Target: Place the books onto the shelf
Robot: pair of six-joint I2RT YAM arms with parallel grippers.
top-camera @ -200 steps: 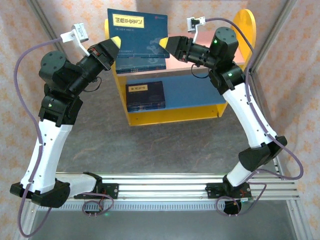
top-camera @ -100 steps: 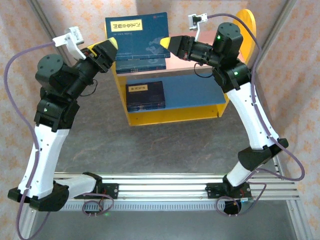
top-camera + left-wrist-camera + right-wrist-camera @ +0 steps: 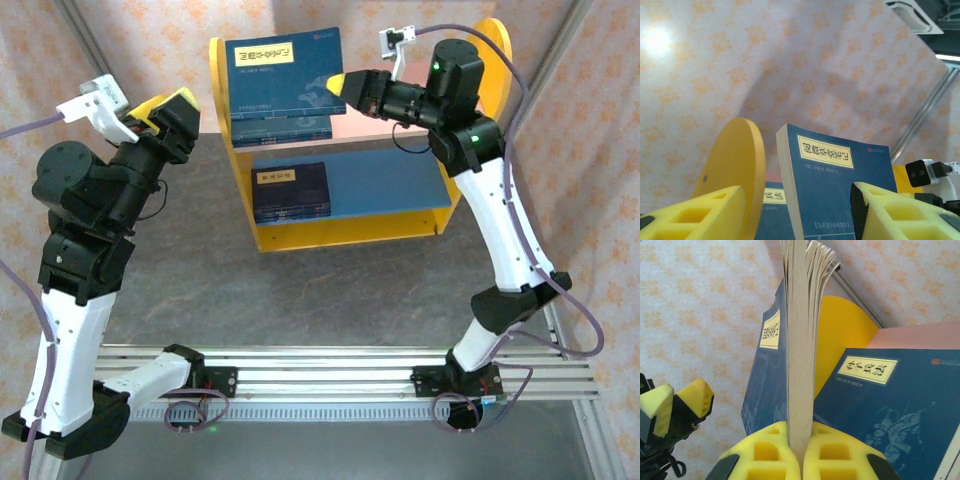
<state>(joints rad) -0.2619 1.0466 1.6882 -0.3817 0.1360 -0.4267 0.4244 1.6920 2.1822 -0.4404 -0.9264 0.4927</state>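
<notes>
The right fingers (image 3: 338, 83) pinch 1 book (image 3: 283, 68) by its page edge, roughly flat over the shelf's (image 3: 350, 228) pink board (image 3: 365, 125), where other books (image 3: 280, 128) lie flat. A lower book (image 3: 290, 190) lies on the blue board (image 3: 390, 180). The left fingers (image 3: 172, 103) are spread, beside the shelf. Only the held book seems left to release.

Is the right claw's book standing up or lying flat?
Lying flat: the book is held roughly level, right gripper pinching its page edge.

Pale wallpaper (image 3: 30, 60) with small orange flowers covered the walls. The tabletop (image 3: 300, 290) was mottled grey, with aluminium rails (image 3: 330, 375) along its near edge. A metal post (image 3: 923, 112) rose toward a ceiling vent (image 3: 912, 15) and strip light (image 3: 947, 57).
</notes>
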